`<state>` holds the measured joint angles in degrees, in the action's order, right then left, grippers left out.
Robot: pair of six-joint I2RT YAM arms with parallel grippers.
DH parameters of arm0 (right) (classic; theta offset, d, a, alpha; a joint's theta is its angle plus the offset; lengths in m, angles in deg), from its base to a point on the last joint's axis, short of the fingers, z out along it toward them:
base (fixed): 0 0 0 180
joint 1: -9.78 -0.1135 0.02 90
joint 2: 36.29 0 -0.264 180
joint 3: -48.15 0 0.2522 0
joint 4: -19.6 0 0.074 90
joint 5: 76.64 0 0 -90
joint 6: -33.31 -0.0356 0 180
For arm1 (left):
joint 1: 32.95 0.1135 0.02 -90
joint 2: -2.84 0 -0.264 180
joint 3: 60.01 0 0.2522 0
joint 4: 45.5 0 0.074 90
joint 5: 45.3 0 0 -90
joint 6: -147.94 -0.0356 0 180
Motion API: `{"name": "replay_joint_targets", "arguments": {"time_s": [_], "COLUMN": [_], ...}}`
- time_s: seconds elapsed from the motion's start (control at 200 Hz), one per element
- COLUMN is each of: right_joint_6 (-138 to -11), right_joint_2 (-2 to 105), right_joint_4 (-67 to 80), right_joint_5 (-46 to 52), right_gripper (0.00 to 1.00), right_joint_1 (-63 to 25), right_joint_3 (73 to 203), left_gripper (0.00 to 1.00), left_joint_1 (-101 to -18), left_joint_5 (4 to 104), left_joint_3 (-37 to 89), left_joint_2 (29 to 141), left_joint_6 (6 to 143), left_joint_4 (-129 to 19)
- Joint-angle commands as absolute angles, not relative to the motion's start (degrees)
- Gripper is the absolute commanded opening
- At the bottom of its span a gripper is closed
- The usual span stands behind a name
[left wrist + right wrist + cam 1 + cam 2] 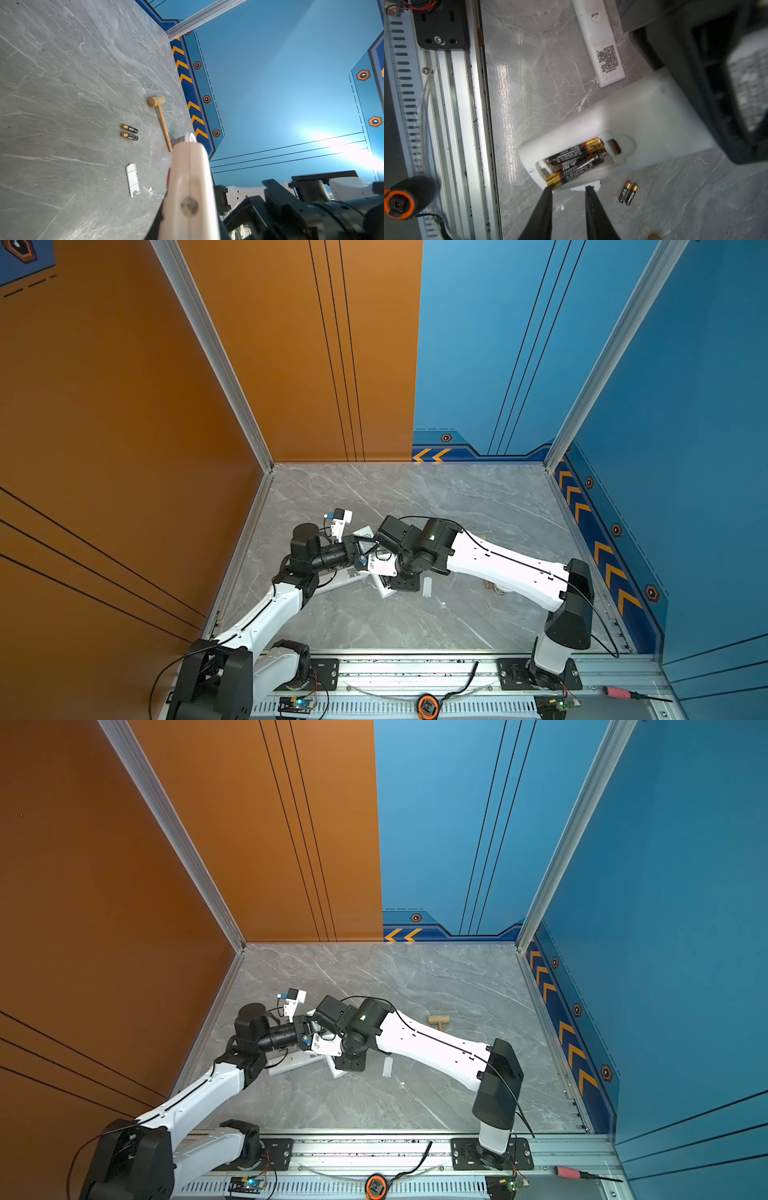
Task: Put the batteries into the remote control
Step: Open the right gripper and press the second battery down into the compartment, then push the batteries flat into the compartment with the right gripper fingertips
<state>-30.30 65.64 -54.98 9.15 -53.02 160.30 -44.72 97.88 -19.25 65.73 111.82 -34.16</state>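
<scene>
Now two black, gold-ended batteries [577, 160] inside white remote [643, 116], left gripper [360, 549] tight around it, right gripper [568, 189] agape.

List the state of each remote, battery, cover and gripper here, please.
held remote, compartment open, two batteries inside
loose batteries, two, side by side on the table
second remote, lying back up on the table
battery cover, off, lying on the table
left gripper, shut on the held remote
right gripper, open, tips near the held remote's end

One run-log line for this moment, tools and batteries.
left tool: shut on remote | right tool: open, at bay end | bay: two batteries, one sticking out | table: two spare batteries, cover
</scene>
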Motion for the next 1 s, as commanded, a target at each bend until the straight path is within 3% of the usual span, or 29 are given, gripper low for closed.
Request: {"name": "replay_joint_targets", "arguments": {"time_s": [0.0,0.295,0.666,0.996], "right_joint_6": [-29.8,-29.9,-31.0,-34.3], "right_joint_2": [66.4,67.1,68.9,70.9], "right_joint_4": [-54.0,-54.0,-52.7,-51.3], "right_joint_5": [10.6,12.2,14.9,18.2], "right_gripper": [0.25,0.21,0.07,0.04], "right_joint_1": [-53.8,-54.2,-54.3,-54.9], "right_joint_3": [160.8,161.3,162.5,163.3], "left_gripper": [0.00,0.00,0.00,0.00], "left_joint_1": [-45.3,-45.4,-46.0,-46.0], "left_joint_5": [100.0,100.1,100.0,100.1], "left_joint_3": [-20.0,-20.0,-20.1,-20.5], "left_joint_2": [66.0,66.2,66.2,66.1], "left_joint_6": [112.3,112.5,112.7,113.8], "left_joint_4": [-32.5,-32.2,-31.9,-30.4]}}
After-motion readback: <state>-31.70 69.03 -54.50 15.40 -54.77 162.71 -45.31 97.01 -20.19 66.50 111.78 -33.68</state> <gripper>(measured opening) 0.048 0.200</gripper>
